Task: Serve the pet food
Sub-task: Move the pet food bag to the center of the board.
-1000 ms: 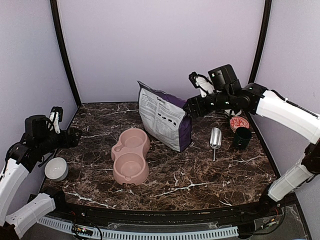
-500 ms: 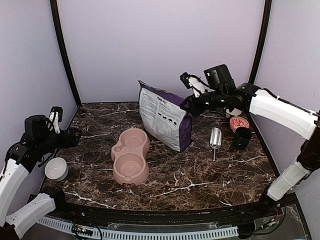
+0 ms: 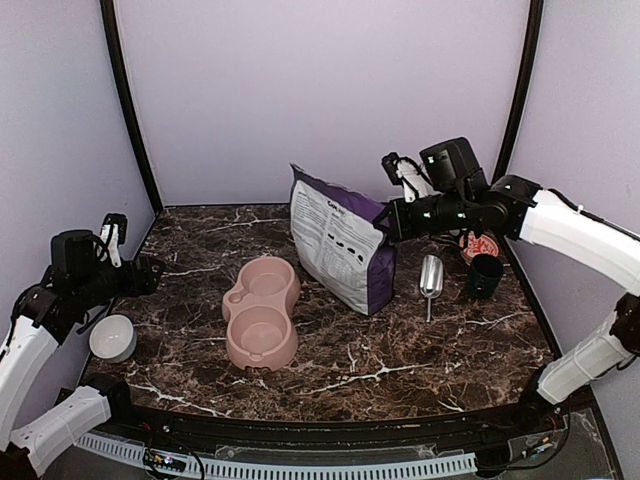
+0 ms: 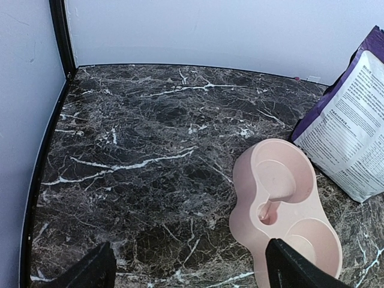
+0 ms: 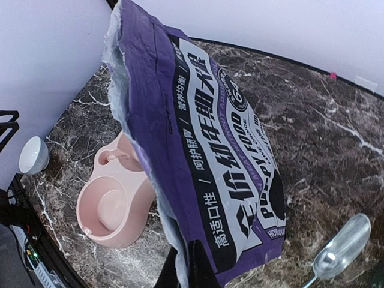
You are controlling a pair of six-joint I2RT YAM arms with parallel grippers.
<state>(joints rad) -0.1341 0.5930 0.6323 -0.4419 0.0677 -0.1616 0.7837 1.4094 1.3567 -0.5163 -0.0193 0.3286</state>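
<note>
The purple-and-white printed bag (image 3: 343, 245) stands upright at the back centre of the marble table. My right gripper (image 3: 390, 217) is shut on the bag's top right corner. In the right wrist view its black fingertips (image 5: 180, 273) pinch the bag's (image 5: 204, 138) opened edge. The pink double bowl (image 3: 262, 312) lies left of the bag with both wells bare. The pet food itself is hidden from every view. My left gripper (image 4: 192, 279) hangs open over bare marble at the far left, with the pink bowl (image 4: 282, 204) ahead to its right.
A metal scoop (image 3: 431, 277) lies right of the bag, with a black cup (image 3: 485, 275) and a red patterned dish (image 3: 478, 246) beyond it. A small white bowl (image 3: 113, 337) sits at the left edge under my left arm. Lilac walls enclose three sides.
My right gripper has gone from open to shut on the bag's top corner. The bag has shifted a little to the right with it. The left arm has not moved.
</note>
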